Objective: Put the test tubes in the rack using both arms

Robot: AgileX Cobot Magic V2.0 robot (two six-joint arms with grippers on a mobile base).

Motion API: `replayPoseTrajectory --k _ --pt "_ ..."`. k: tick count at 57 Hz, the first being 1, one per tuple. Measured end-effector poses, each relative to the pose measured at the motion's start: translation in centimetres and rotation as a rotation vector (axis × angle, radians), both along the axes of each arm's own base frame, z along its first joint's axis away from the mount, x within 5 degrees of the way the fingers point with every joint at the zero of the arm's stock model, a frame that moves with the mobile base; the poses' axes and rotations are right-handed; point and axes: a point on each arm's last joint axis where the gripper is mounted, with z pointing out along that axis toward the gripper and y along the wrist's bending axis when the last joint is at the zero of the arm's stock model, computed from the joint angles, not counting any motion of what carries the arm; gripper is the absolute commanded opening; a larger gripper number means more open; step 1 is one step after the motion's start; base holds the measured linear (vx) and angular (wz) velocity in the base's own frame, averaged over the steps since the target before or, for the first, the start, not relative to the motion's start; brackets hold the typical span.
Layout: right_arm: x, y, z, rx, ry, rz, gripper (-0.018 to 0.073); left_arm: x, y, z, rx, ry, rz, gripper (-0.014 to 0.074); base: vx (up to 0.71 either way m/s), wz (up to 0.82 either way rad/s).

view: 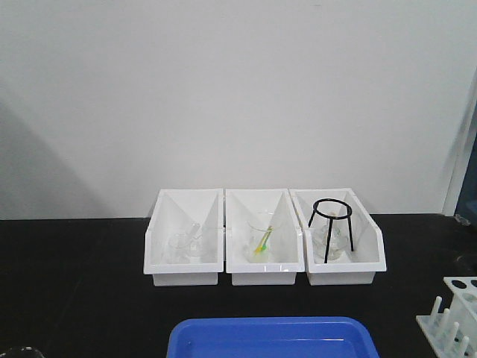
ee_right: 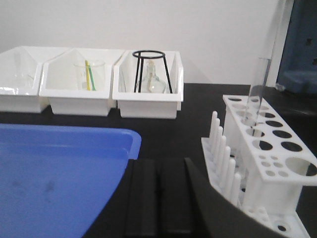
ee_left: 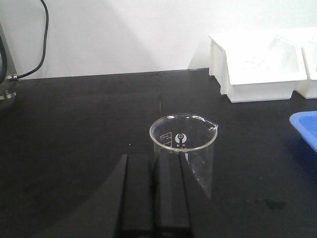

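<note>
On your left, the squat clear glass beaker (ee_left: 184, 148) stands upright on the black worktop (ee_left: 74, 148), just beyond the left hand (ee_left: 154, 196), whose black fingers are clenched together on nothing. Three white sloped-front bins (view: 264, 242) line the back. The blue plastic tray (ee_right: 54, 178) lies in the middle. Your right hand (ee_right: 157, 201) is likewise clenched and empty. On the right, one slim clear glass test tube (ee_right: 256, 101) stands upright in the small white plastic rack (ee_right: 262, 153).
</note>
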Motion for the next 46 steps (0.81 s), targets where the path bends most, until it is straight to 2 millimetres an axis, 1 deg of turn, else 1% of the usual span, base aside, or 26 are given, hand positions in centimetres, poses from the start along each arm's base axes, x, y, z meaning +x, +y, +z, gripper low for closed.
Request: replayPoseTrajectory --k 10,46 --pt "0.02 0.06 0.57 0.014 -0.062 0.006 -0.0008 0.00 0.00 0.00 0.000 0.000 0.000 -0.0020 0.00 0.00" --pt "0.02 0.07 0.62 0.014 -0.068 0.007 -0.0008 0.00 0.00 0.00 0.000 0.000 0.000 -0.0020 0.00 0.00"
